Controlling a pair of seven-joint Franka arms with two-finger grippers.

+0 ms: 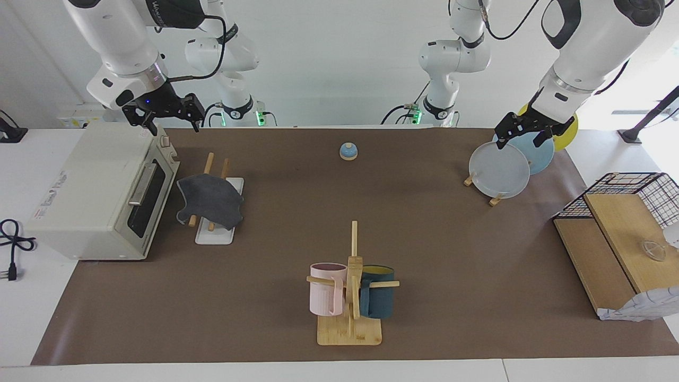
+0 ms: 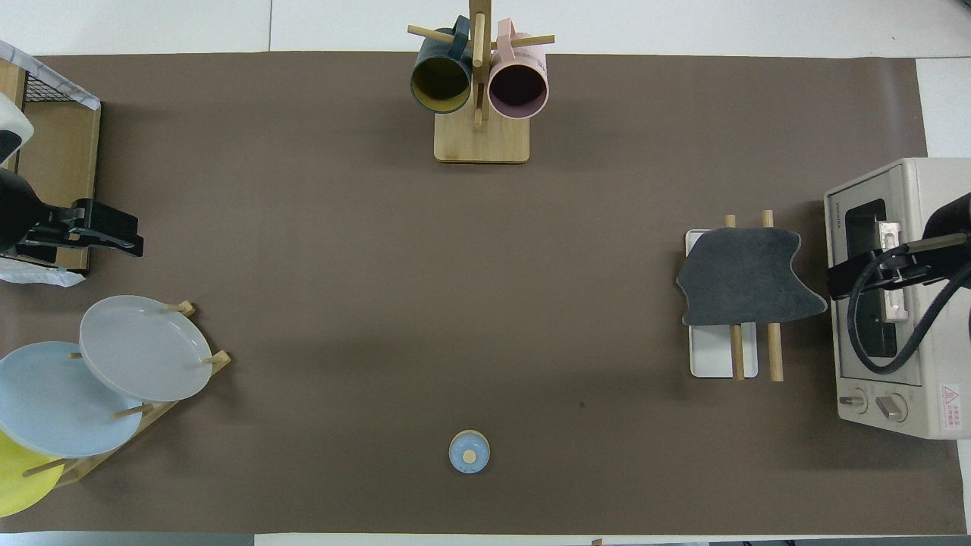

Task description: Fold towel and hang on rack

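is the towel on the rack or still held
On the rack: the towel drapes over both rods of the rack, dark grey face up, and neither gripper touches it.

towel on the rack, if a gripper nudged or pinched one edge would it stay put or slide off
The towel probably behaves floppy: it drapes over both rods of the rack with curling edges. It looks light, so a pinch would likely lift it easily. More of it hangs away from the oven, so a nudge might slide it off.
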